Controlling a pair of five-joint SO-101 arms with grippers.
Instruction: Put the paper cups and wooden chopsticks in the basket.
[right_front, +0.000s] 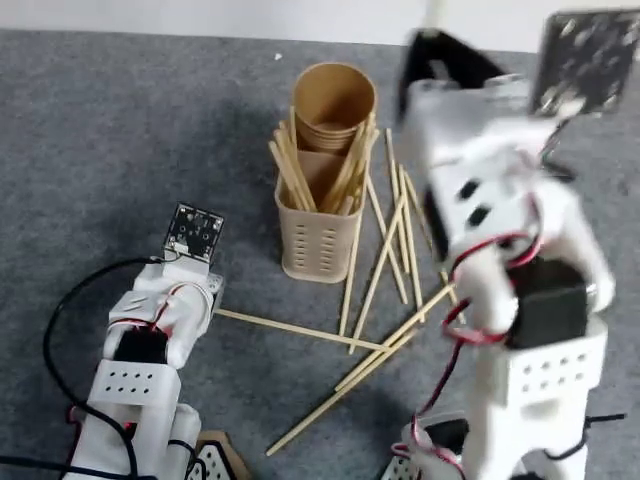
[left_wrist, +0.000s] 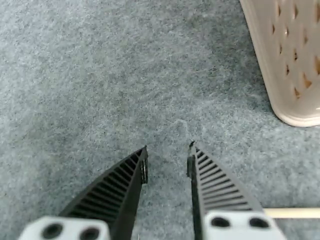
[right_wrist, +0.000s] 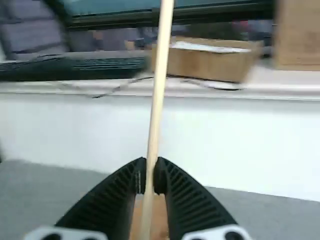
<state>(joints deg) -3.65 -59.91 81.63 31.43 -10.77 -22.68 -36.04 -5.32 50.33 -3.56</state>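
- Right wrist view: the right gripper (right_wrist: 148, 169) is clenched on one wooden chopstick (right_wrist: 158, 90), which runs out past its tips.
- The left gripper (left_wrist: 167, 150) hangs released, holding nothing, low over the grey mat (left_wrist: 100, 75) near the basket (left_wrist: 295, 65).
- High view: paper cups (right_front: 333, 100) sit stacked in the basket, with leaning chopsticks (right_front: 292, 172) beside them.
- Loose chopsticks (right_front: 378, 262) lie scattered on the mat just beside the basket.

Grey carpet (left_wrist: 100, 75) meets a white wall (right_wrist: 240, 135), its ledge (right_wrist: 200, 90) bearing what look like cardboard boxes (right_wrist: 210, 60).
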